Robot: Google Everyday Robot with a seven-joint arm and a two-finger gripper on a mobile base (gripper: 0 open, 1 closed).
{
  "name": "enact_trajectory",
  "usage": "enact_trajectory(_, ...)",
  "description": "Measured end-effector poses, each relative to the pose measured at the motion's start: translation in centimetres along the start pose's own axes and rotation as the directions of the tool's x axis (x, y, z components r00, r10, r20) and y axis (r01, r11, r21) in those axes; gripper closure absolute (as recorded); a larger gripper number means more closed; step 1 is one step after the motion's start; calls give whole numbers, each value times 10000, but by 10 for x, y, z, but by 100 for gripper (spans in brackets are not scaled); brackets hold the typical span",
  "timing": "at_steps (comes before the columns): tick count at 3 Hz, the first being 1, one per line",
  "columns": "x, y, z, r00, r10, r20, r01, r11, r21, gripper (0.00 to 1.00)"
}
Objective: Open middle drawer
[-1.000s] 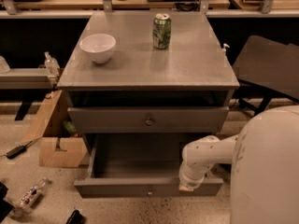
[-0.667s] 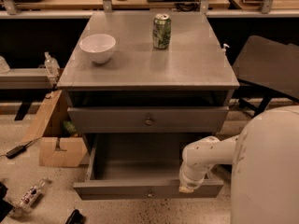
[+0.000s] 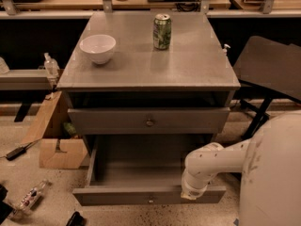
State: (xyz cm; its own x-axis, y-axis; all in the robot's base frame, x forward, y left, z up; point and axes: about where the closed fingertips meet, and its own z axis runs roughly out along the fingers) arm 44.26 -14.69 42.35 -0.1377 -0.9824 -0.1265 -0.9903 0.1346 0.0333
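Middle drawer (image 3: 117, 197): pulled well out, shallow tray exposed; front edge directly below the gripper.
Gripper (image 3: 193, 194): lowered at the front's right part, apparently touching it; how open, cannot tell.
Upper drawer (image 3: 149, 121): above and behind the gripper.
Can (image 3: 162, 31), bowl (image 3: 98, 48): farther behind, on the cabinet top (image 3: 188, 65).

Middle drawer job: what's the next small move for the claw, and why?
Probably lift the claw up and clear: the grey metal middle drawer with the small round knob already stands pulled far out, tray exposed, and the claw sits at its front, right of the knob.
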Motion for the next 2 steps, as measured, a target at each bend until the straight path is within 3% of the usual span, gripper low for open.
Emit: enact_trajectory(2,0,0,-1,10000,0,0,0,10000,-1,55)
